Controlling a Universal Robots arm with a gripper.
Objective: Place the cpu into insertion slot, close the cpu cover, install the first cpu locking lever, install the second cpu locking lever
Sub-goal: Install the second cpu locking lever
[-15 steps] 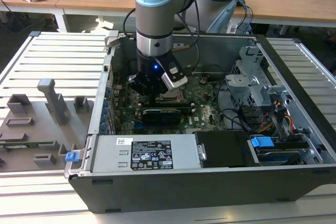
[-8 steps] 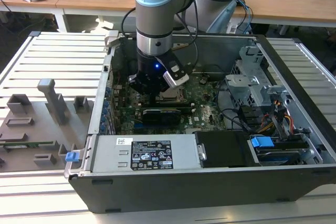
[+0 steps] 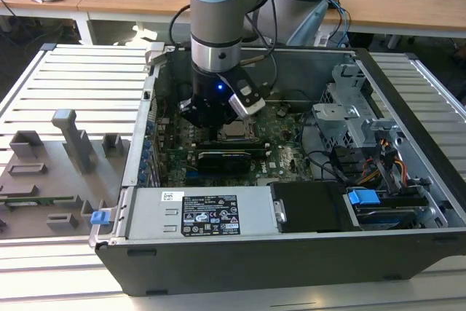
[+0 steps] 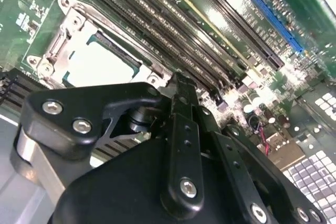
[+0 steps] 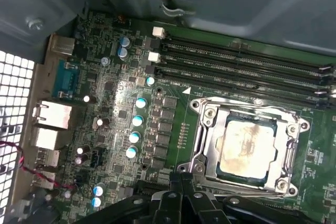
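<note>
Sitting on a ribbed grey metal bench [image 3: 73, 78], the open computer case [image 3: 291, 245] has wooden desks [image 3: 408, 5] behind it. At the exterior view's left you get grey fixture blocks [image 3: 73, 136] on the bench. Inside the case that view gives you the grey power supply [image 3: 207, 213] and a blue drive latch [image 3: 362, 197]. Both wrist views get you closer: cpu [image 5: 244, 148] seated in the insertion slot [image 5: 273, 172], cpu cover [image 5: 210, 140] lying flat around it, long memory slots [image 5: 236, 61] just beside. The first wrist view adds the rear ports [image 5: 50, 124] and capacitors [image 5: 135, 120]. Your arm [image 3: 218, 12] points straight down into the case, gripper [image 4: 181, 95] near the socket's edge, fingers pressed together, holding nothing.
</note>
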